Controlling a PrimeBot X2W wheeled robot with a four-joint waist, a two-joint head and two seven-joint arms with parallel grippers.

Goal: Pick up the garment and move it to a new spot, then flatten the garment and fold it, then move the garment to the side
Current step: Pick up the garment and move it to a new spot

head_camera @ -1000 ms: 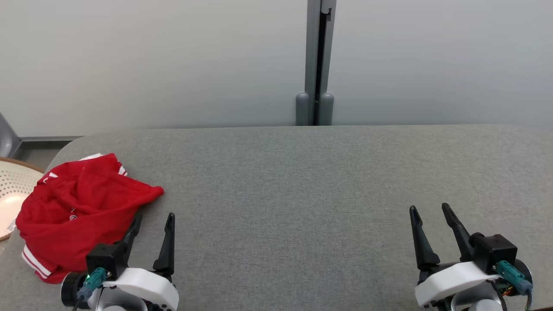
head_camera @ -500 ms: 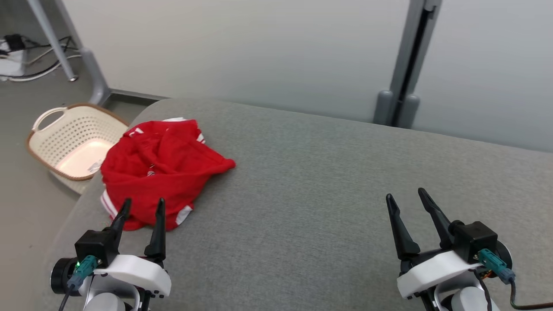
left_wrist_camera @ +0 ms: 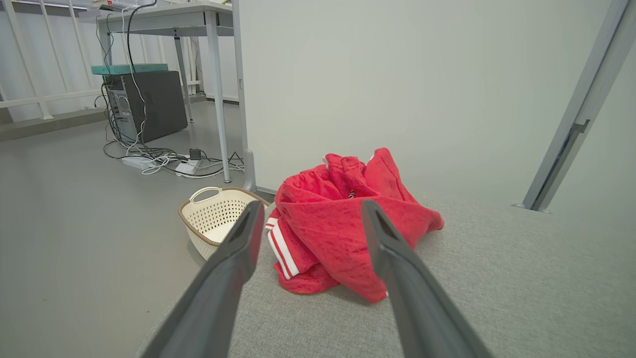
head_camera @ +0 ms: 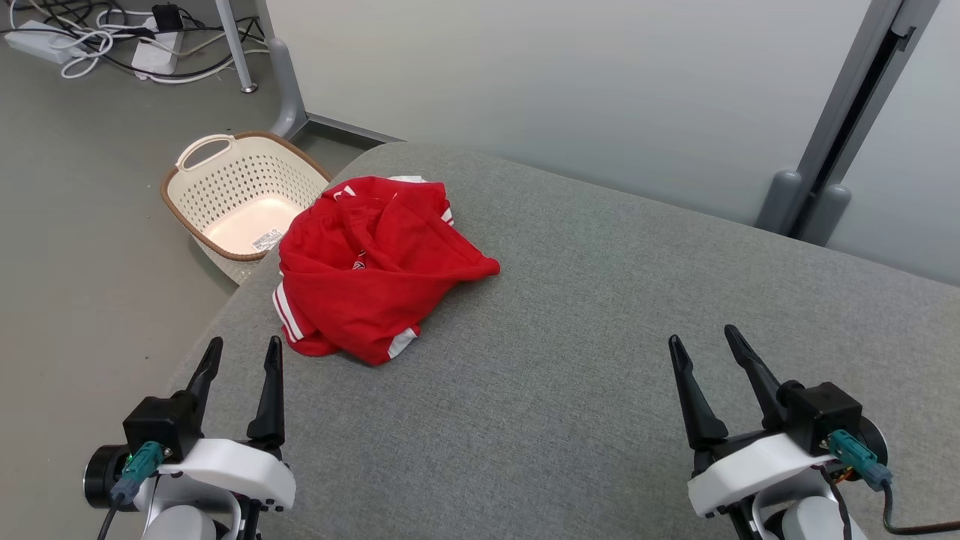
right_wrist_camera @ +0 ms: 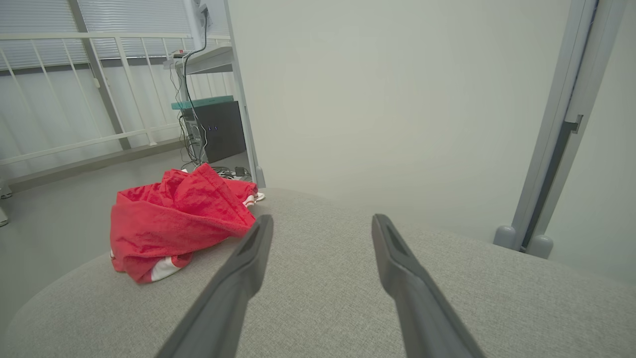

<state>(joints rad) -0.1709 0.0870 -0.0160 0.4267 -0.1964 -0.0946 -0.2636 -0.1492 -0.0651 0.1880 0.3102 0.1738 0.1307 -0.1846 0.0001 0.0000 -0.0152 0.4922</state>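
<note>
Turning left, the robot's head now centres the crumpled red garment point(head_camera: 375, 270) at the grey counter's point(head_camera: 600, 337) left end, near a floor basket point(head_camera: 240, 195); left end effector point(head_camera: 245, 345) and right end effector point(head_camera: 703, 337) hover open, empty, with pickup not begun.

The head camera has swung left; the garment point(head_camera: 371, 266) now sits nearer mid-view; the basket point(head_camera: 247, 184) and floor cables point(head_camera: 84, 54) have come into sight.
</note>
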